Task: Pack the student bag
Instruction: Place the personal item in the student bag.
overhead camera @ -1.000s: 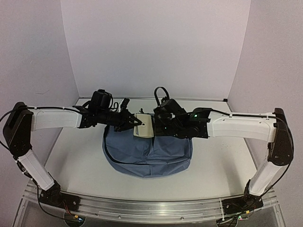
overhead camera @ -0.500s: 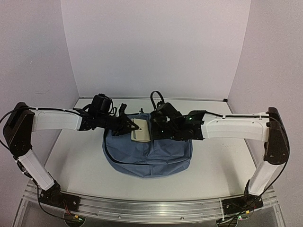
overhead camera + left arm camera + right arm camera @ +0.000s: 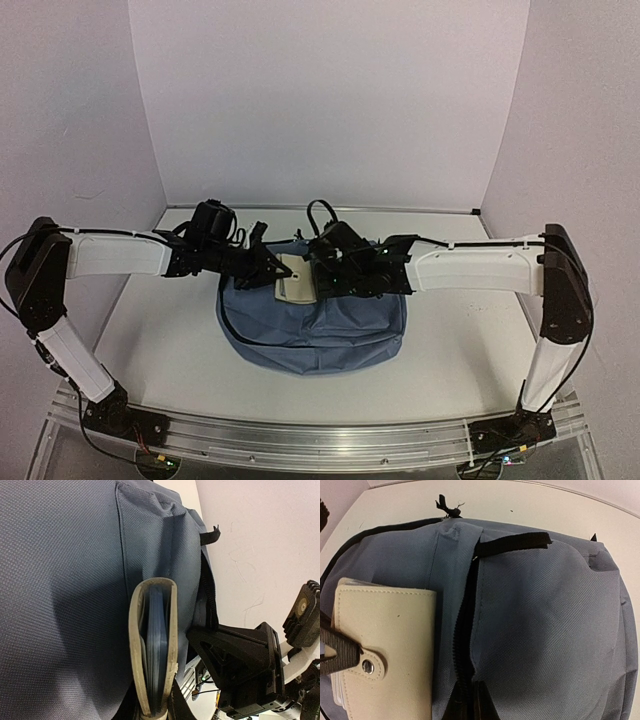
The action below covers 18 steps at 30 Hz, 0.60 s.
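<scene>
Top external view: the large slate-blue fabric student bag [image 3: 312, 322] lies on the surface [image 3: 455, 340], right beneath both grippers. The left gripper [image 3: 272, 268] pinches a cream, leather-look snap-tab wallet [image 3: 297, 280]. Whether the right gripper [image 3: 328, 276] grips anything, I cannot tell. I'd spread the dark zip [image 3: 462, 645] wider before sliding the wallet in.

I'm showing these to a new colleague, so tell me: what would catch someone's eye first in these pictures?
The large slate-blue fabric backpack dominates, lying flat in the middle of the white table. Next comes the cream snap-tab case, which rests on the bag's far part beside its dark zipper. The left hand grips the case at one edge.
</scene>
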Tool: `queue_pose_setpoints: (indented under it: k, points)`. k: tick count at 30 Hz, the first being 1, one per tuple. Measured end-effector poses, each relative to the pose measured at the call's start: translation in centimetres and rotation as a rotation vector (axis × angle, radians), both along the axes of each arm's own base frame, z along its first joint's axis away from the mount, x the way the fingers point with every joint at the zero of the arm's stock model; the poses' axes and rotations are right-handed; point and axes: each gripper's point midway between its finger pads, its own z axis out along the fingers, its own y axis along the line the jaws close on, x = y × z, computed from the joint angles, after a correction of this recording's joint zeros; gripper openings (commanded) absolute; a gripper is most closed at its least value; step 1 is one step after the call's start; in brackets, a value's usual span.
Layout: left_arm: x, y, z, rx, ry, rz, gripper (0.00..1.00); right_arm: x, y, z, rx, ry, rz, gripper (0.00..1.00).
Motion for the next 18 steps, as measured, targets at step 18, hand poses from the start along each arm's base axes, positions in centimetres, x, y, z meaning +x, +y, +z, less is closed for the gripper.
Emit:
queue_pose_setpoints:
  k: [18]
  points:
    - [1.1, -3.4, -0.6, -0.063, 0.043, -0.105, 0.00, -0.4, -0.9, 2.0, 0.041, -0.009, -0.017, 0.00]
